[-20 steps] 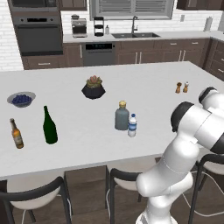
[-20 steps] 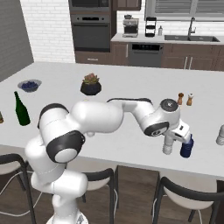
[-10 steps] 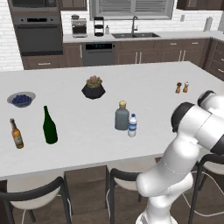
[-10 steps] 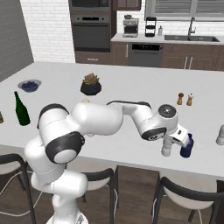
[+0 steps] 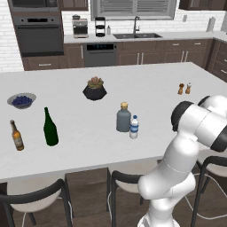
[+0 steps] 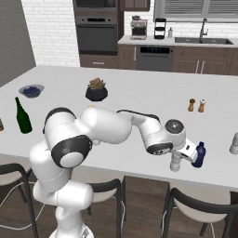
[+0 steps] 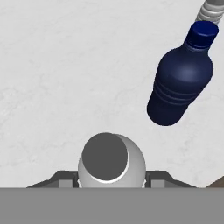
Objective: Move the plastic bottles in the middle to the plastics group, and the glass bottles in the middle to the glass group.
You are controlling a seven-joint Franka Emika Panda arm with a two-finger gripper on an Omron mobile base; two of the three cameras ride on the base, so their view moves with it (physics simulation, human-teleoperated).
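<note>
- Right under the hand (image 7: 111, 186), between its two fingertips, sits the greyish plastic bottle (image 7: 110, 162), seen cap-on from above; it stands upright on the tabletop (image 7: 57, 78), long axis straight up toward the camera.
- The fingertips flank the bottle on both sides, but whether they press on it or have let go, I cannot tell from here.
- From the right base view, that same greyish bottle (image 6: 176, 162) stands near the front edge, with the dark blue bottle (image 6: 199, 155) just beside it and apart, on the far side from the arm.
- That dark blue one (image 7: 181, 78) is the plastics group, so by my reading this bottle is at its destination; the coming move turns on lifting straight up without swinging toward the blue neighbour.
- Further out, at the right edge of the tabletop, another grey bottle-like thing (image 6: 234, 143) stands; too small to name.
- Mid-table, still waiting: the squat glass bottle (image 5: 123, 117) touching or just beside the blue-labelled water bottle (image 5: 134, 127).
- Far left, well apart: the green wine bottle (image 5: 50, 127) and the brown beer bottle (image 5: 17, 135), the glass group.
- Behind them, salt and pepper shakers (image 5: 184, 88), a potted plant (image 5: 94, 88), a bowl (image 5: 21, 100).
</note>
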